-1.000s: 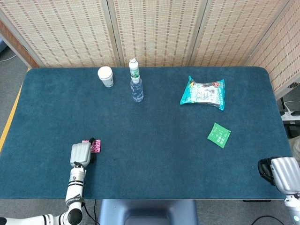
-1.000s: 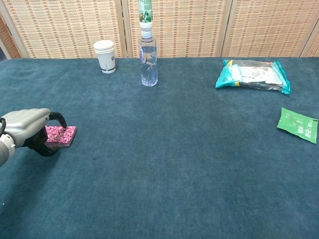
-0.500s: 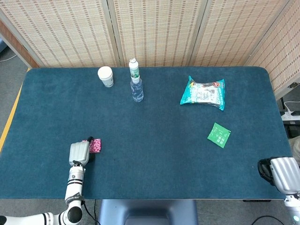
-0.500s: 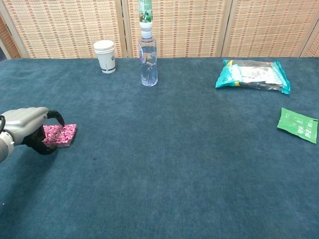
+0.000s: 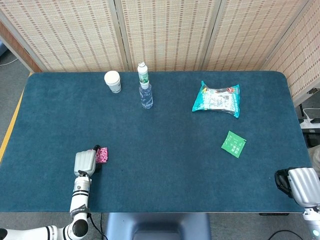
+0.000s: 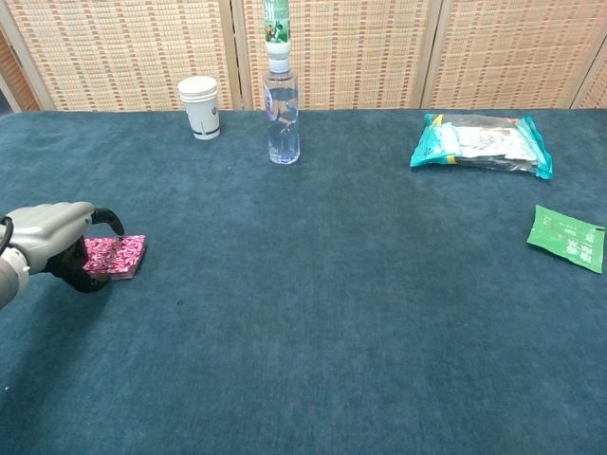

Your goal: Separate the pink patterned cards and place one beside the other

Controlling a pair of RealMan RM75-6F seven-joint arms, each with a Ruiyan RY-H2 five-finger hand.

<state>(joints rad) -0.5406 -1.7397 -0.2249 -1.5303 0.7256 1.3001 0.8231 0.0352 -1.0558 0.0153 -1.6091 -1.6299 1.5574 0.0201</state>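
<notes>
A: Near front-left corner of dark teal felt tabletop point(image 5: 165, 165): small stack of pink patterned cards point(image 6: 116, 258), lying flat, cards not yet apart. Left hand point(image 6: 55, 245), grey-shelled with black fingers point(image 6: 106, 219), curled over stack's left edge; touching cards, perhaps pinching top one, though lower fingers hidden behind the shell. Grip itself: cannot tell.

B: Compared with a second ago?

A: Hand drawn slightly leftward, toward tabletop edge; stack shifted with it by a little and showing a touch more pink surface in head view point(image 5: 102, 154). Reads as start of a sliding or peeling stroke, no second card exposed so far. Task judged barely begun.

B: And right hand?

A: Right hand point(image 5: 295, 184) parked at front-right tabletop edge, well apart from cards, unchanged; finger posture not legible.

B: Bystanders?

A: White paper cup point(image 6: 200, 106) and clear plastic water bottle with green label point(image 6: 280, 90) at rear; teal snack bag point(image 6: 481, 143) rear right; flat green sachet point(image 6: 567, 237) right. All well apart from cards, none moved.

B: Next requirement?

A: Probably top card pulled free, then laid just beside lower one.
</notes>
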